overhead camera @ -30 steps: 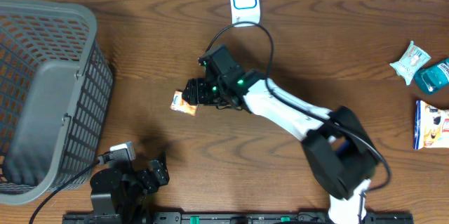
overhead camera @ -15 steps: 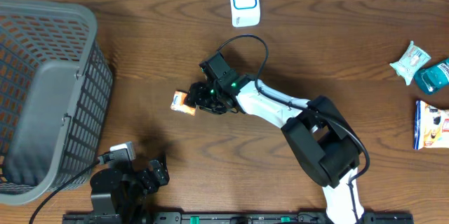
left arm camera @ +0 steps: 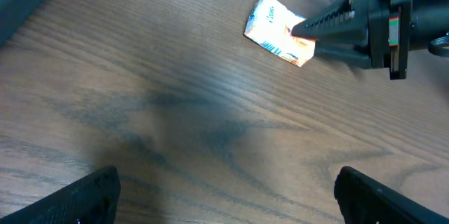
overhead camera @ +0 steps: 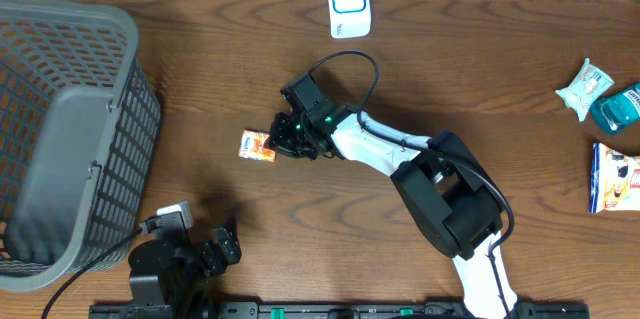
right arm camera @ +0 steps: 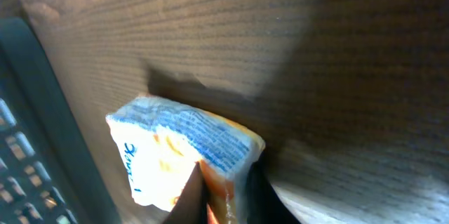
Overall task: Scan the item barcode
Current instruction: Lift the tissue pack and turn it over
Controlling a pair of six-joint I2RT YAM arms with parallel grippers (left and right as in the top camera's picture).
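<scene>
Right wrist cam: R gripper (right arm camera: pixel 223 185) pinches orange-blue snack pkt (right arm camera: pixel 175 147) edge on table (right arm camera: pixel 316 41); L gripper (left arm camera: pixel 224 196) jaws wide apart.

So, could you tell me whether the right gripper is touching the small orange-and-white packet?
Touching: the right wrist view shows the right gripper, jaws shut on an edge of the small orange-and-white packet.

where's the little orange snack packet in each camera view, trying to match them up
Overhead: the snack packet lies left of centre, at the tip of the right hand.
Left wrist: upper middle, with the right hand on its right side.
Right wrist: lower left of centre, filling much of the close-up view.
Shared landmark: the right hand, shut on the snack packet's edge in all three.
</scene>
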